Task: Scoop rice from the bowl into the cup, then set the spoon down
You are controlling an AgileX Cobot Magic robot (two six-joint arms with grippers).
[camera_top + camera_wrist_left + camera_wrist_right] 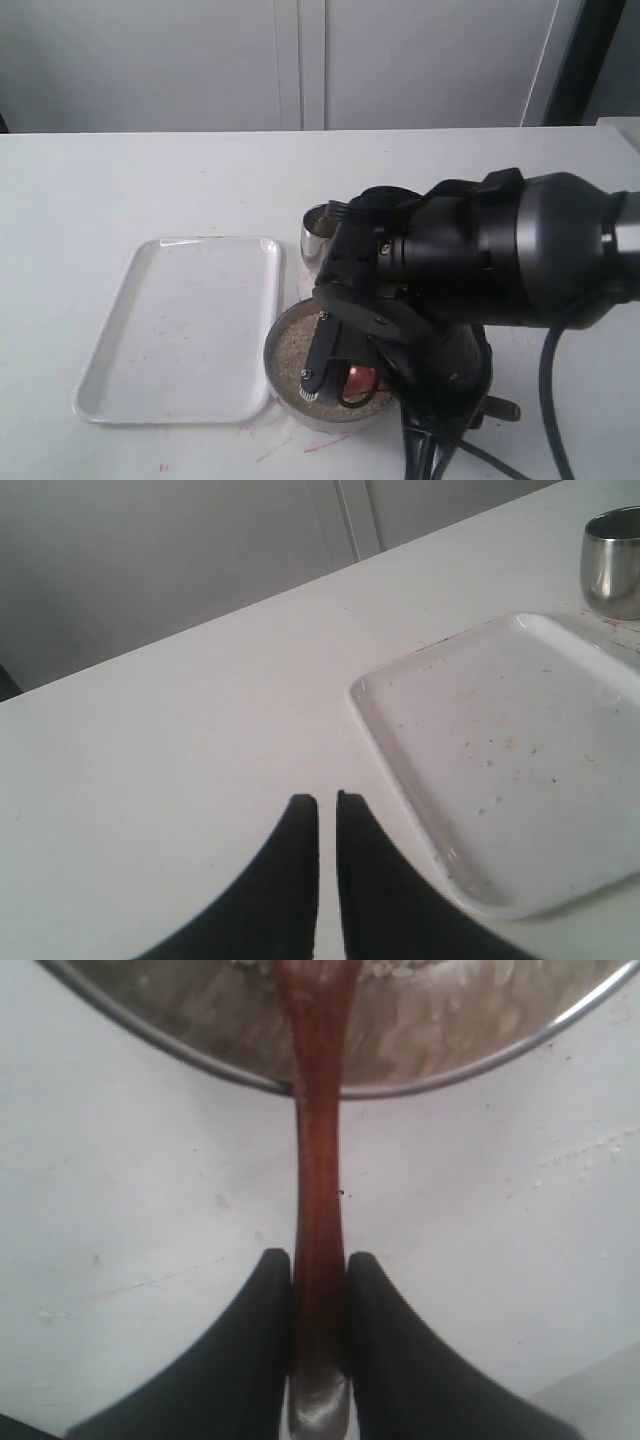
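My right gripper (pixel 318 1260) is shut on the slim handle of the reddish-brown spoon (pixel 318 1160). The handle crosses the rim of the steel bowl (pixel 150 1035) and runs in over the rice (pixel 420 1020); the spoon's round end is cut off by the frame edge. In the exterior view the right arm hangs over the bowl (pixel 285 395), hiding much of it; rice (pixel 293 350) and a bit of the spoon (pixel 358 378) show. Behind the bowl stands the cup (pixel 317 236), partly hidden. My left gripper (pixel 327 798) is slightly open and empty, above bare table beside the tray.
A white rectangular tray (pixel 185 325) lies left of the bowl, with a few stray grains on it (pixel 500 740). The cup (pixel 612 562) stands past the tray's far corner. Red marks are on the table by the bowl. A black cable hangs at the front right.
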